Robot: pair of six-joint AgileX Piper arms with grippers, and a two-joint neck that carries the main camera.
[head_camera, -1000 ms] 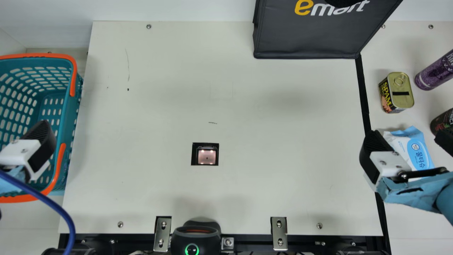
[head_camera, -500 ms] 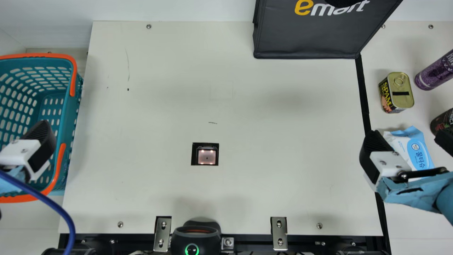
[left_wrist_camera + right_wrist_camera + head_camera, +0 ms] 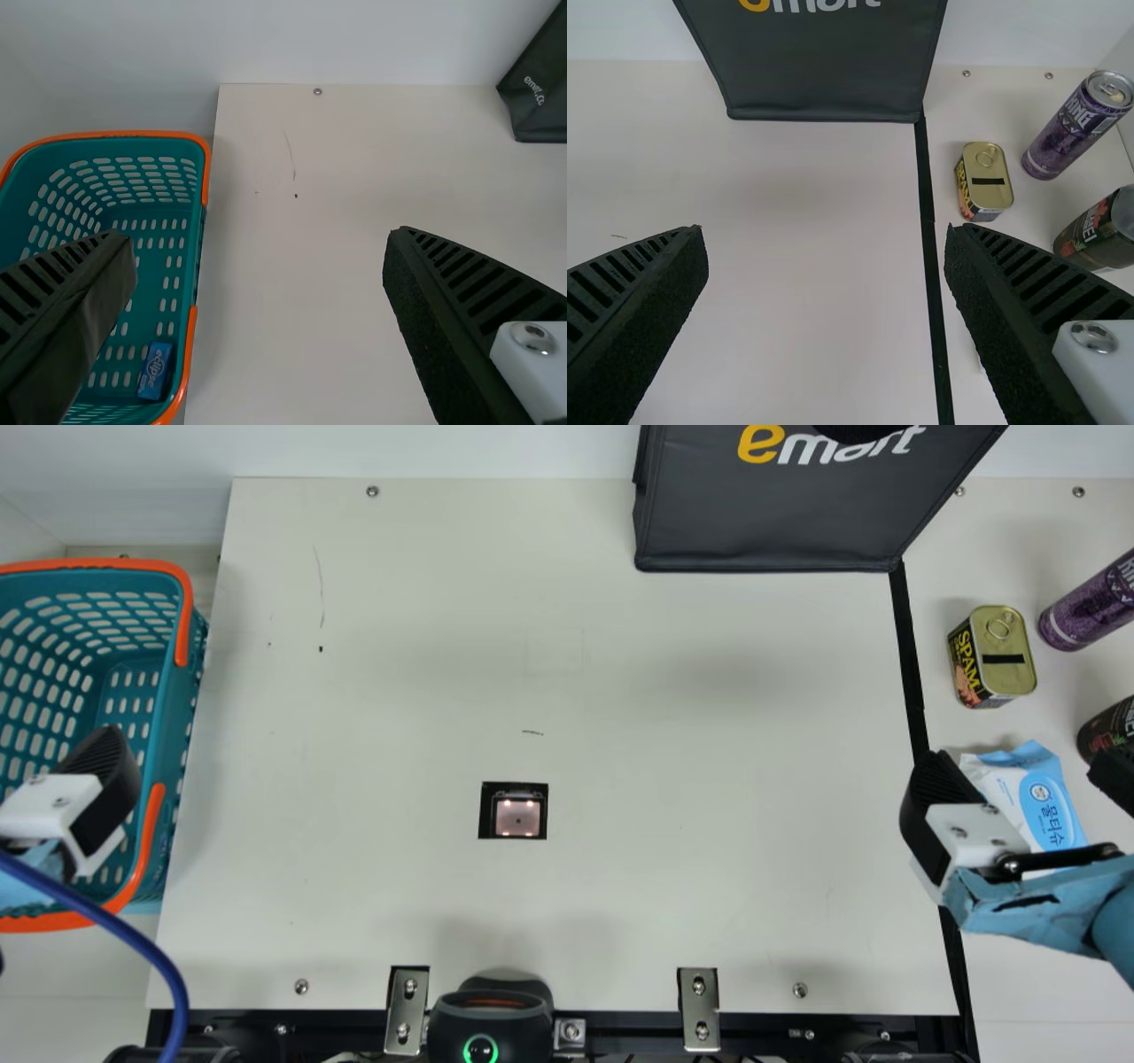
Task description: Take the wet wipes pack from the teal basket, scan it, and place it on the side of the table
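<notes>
The wet wipes pack (image 3: 1045, 802), white and light blue, lies on the right side strip, partly hidden by my right gripper (image 3: 1026, 779), which hovers over it, open. In the right wrist view my right gripper (image 3: 826, 232) has wide-parted fingers with nothing between them. My left gripper (image 3: 104, 775) is above the teal basket (image 3: 155, 731) at the far left; in the left wrist view my left gripper (image 3: 259, 239) stands open and empty. A small blue box (image 3: 155, 370) rests inside the teal basket (image 3: 184, 292). The scanner window (image 3: 518, 817) is set into the mid table.
Beyond the black line on the right stand a meat tin (image 3: 1001, 657), a purple can (image 3: 1090, 607) and a dark can (image 3: 1112, 731). A dark bag (image 3: 771, 514) stands at the back. At the front edge is a black device (image 3: 490, 1027) with a green ring.
</notes>
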